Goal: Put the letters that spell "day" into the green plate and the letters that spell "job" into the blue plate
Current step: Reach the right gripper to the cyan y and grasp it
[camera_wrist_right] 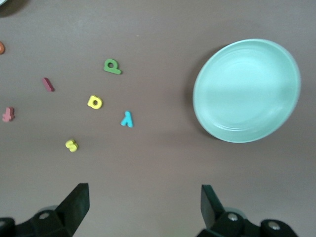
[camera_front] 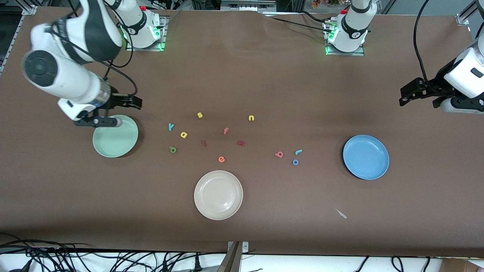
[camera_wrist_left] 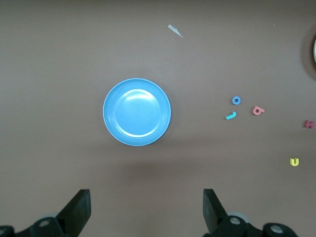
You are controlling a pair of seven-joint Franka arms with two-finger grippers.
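- Front view shows both plates bare: green plate (camera_front: 117, 139) toward my right arm's end, blue plate (camera_front: 366, 157) toward my left arm's.
- My right gripper (camera_front: 115, 111) hangs over the green plate's rim, jaws spread, empty; left gripper (camera_front: 419, 96) waits, also spread.
- Teal "y" (camera_front: 171, 127), yellow "a" (camera_front: 183, 135) and green "d" (camera_front: 173, 150) lie near that plate; I'd start with the "d".
- Pink "b" (camera_front: 279, 154), teal "j" (camera_front: 298, 152) and blue "o" (camera_front: 295, 162) cluster tightly, so I'd descend straight and pinch narrow.

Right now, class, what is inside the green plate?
The green plate holds no letters; its bowl is bare in the right wrist view. From the front, the open right tool hangs over its rim and covers a small part.
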